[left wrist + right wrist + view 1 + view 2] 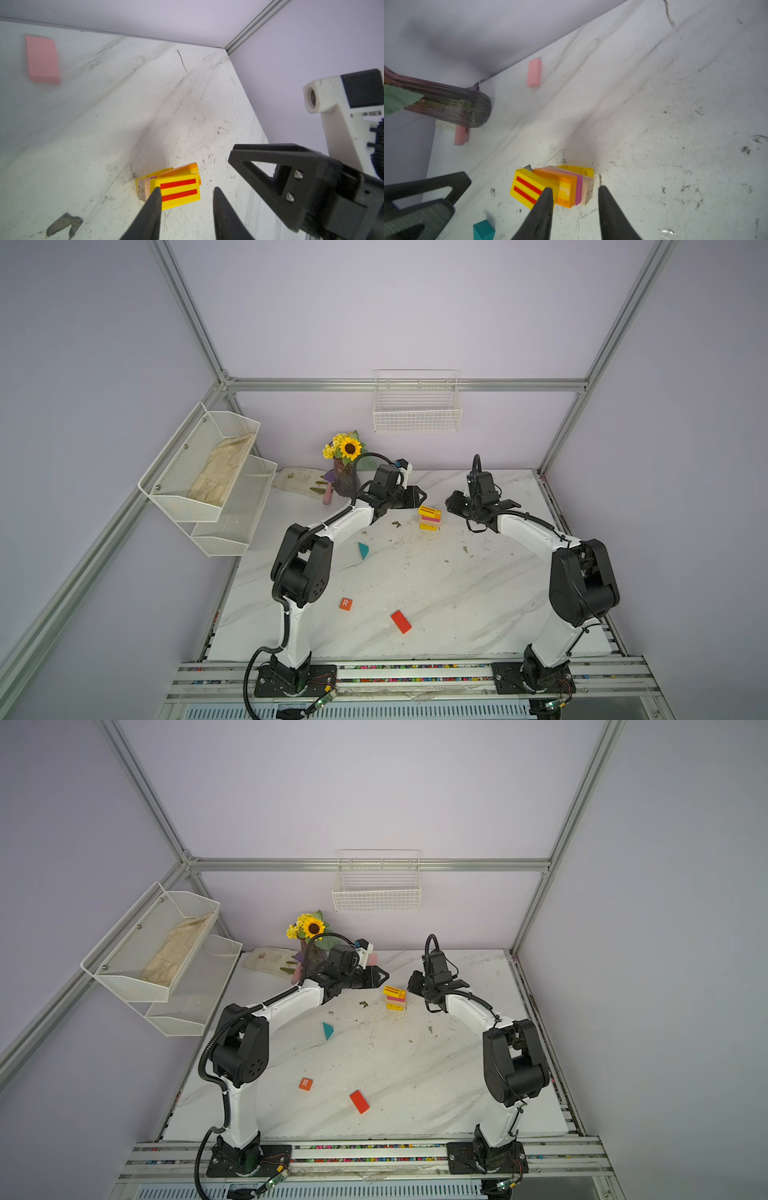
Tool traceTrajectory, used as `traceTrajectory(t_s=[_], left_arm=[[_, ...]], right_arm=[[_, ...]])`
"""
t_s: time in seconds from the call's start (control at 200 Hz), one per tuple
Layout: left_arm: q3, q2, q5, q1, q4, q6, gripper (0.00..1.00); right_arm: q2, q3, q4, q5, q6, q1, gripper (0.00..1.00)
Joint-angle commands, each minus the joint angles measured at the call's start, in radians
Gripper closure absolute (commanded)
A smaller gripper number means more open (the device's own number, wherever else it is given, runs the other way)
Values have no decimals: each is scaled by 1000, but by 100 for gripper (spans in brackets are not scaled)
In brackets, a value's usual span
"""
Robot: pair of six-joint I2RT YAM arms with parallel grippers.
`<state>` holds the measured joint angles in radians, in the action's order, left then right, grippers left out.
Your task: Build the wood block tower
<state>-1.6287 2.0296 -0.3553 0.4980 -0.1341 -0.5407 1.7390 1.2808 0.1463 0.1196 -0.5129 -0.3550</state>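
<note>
Scuffed marble counter (457, 593). Left claw (186, 190) and right claw (574, 189) flank tower; both released, jaws apart, nothing gripped. Tips close to top slab, contact unclear.

Flower vase (345, 483) at far left of counter, behind left arm.

Tower (429, 518) stands far-centre between claws: yellow base, tan, magenta and orange layers, red-striped yellow slab (179, 191) on top, skewed.

Loose on counter:
- red slab (401, 622), near front
- pink slab (42, 59), by back wall
- teal triangle (363, 550), mid-left
- orange R cube (345, 604), front-left
</note>
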Motion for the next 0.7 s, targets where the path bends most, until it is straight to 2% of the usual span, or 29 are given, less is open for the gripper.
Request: traceTrajectory(t_s=[0.0,0.32,0.515,0.695], left_arm=[[-6,-21,-4,4,27,-7,57],[-22,17,-35,4,26,-15,56],[-28,38,-37,3,18,-17,56],[-33,59,-47,4,19,-26,56]], right_arm=[[-13,-23,-7,3,5,-40,57],[26,-53,-56,43,-16,-53,55],[43,-49,-54,57,-3,-68,47],[58,-47,-49,50,4,-75,46]])
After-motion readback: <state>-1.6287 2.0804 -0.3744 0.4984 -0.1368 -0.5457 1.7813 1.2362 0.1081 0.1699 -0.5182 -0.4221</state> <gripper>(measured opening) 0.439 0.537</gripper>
